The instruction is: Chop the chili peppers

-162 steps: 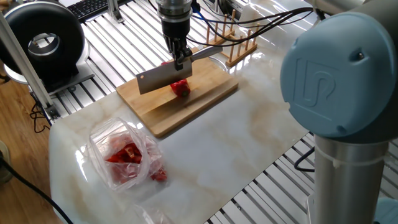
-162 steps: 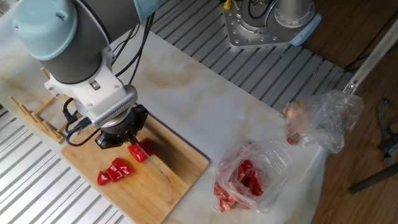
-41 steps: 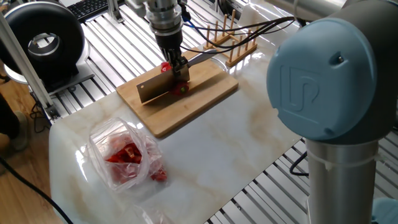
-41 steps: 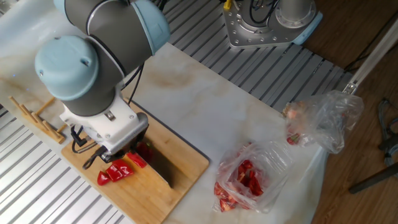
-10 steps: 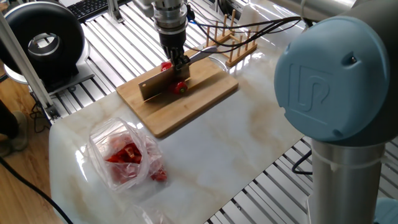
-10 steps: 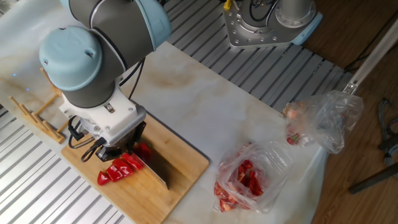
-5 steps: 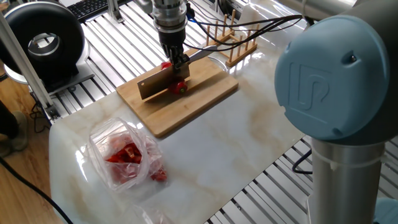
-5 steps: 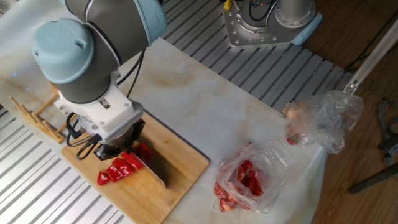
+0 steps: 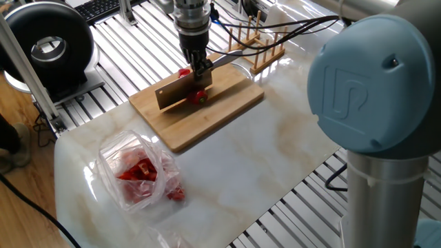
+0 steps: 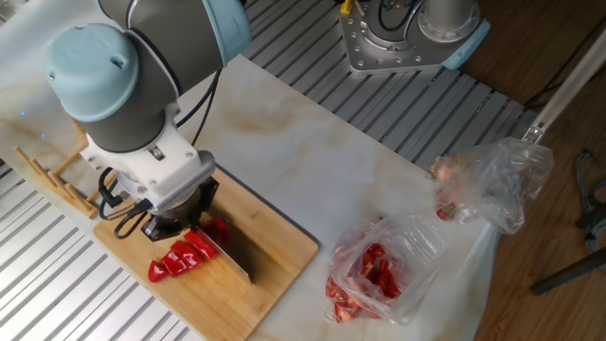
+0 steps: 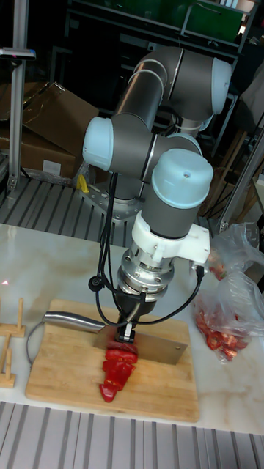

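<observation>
A marble-look table (image 9: 262,158) carries a wooden board (image 9: 220,114) at its 12 o'clock end in one fixed view. The gripper (image 11: 129,322) stands over the board, pinching the knife (image 11: 158,350), a cleaver with a steel handle; the blade's edge is down on the board among the chilies (image 11: 117,368). In the tall fixed view the red pieces lie in a row running from under the blade toward 6 o'clock. In the other fixed view the chilies (image 10: 180,258) sit at 9 o'clock of the blade (image 10: 237,260), with one more piece close under the gripper (image 10: 175,225).

A wooden rack (image 9: 256,43) stands at 1 o'clock of the board, just off its corner. A clear bag (image 9: 138,169) holding red pieces lies at 7 o'clock of the board, close beside it; a second, crumpled bag (image 10: 497,185) lies near the table's edge in the other fixed view.

The table rests on a ribbed aluminium frame (image 9: 131,48). A black round device (image 9: 45,41) and a keyboard (image 9: 100,8) sit beyond it. Cardboard boxes (image 11: 44,124) and dark shelving (image 11: 147,29) fill the room behind the arm.
</observation>
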Controlling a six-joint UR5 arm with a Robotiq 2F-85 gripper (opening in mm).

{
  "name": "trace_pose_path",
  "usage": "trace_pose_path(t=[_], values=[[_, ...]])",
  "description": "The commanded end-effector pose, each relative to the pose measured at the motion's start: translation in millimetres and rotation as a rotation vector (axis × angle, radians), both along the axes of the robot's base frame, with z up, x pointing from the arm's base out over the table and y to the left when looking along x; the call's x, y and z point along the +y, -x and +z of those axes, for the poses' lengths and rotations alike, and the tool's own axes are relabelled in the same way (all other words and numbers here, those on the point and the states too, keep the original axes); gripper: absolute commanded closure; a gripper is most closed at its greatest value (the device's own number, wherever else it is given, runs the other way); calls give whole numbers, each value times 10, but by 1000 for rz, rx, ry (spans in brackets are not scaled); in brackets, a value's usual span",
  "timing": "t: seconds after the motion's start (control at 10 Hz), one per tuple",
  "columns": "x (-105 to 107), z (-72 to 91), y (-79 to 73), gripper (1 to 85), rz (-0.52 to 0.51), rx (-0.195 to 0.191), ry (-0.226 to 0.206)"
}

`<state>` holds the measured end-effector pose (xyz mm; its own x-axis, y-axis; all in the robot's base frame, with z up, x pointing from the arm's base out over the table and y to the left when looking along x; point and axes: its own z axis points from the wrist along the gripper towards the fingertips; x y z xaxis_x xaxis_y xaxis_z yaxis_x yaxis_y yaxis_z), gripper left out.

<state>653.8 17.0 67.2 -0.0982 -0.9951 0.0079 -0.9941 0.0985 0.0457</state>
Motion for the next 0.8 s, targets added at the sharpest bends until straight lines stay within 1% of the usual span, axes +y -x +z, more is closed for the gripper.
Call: trace_pose_path(t=[0.0, 0.4, 0.7], values=[[-63, -18, 13, 843, 3, -10, -18], [-109, -46, 18, 843, 3, -18, -16], [-193, 16, -7, 843, 18, -16, 0]])
